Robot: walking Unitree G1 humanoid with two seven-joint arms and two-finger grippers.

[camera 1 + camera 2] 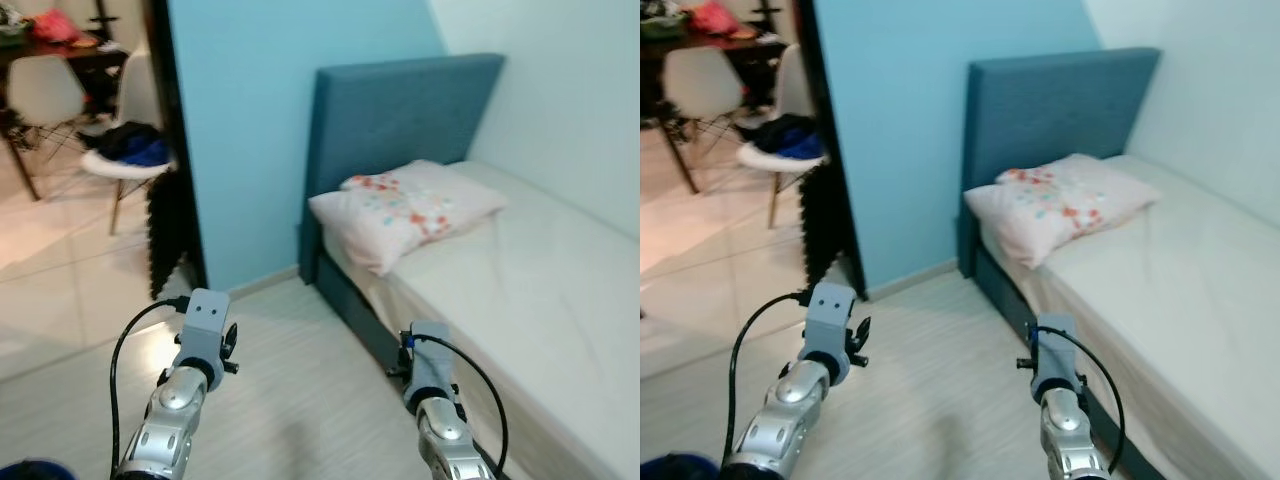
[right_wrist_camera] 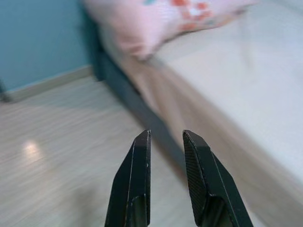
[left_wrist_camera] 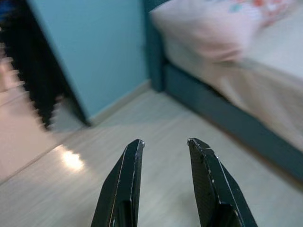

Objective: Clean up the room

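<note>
Arms raised over bare floor (image 1: 290,390), the left tool (image 3: 163,144) and right tool (image 2: 165,135) both hang parted and empty. The bed (image 1: 560,300) runs along the robot's right, its edge just beside the right tool. Ahead, the pillow (image 1: 405,205) lies askew against the headboard (image 1: 400,110), one corner overhanging; the right arm looks nearer. Open floor leads left toward a doorway, chairs (image 1: 130,150) and a cluttered bench (image 1: 60,50).

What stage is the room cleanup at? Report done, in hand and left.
Done: nothing visibly tidied yet.
In hand: nothing; the left gripper and right gripper hang over bare floor, jaws open and empty.
Left: the pillow lies askew, overhanging the bed edge; dark clothes are heaped on a white chair beyond the doorway.
</note>
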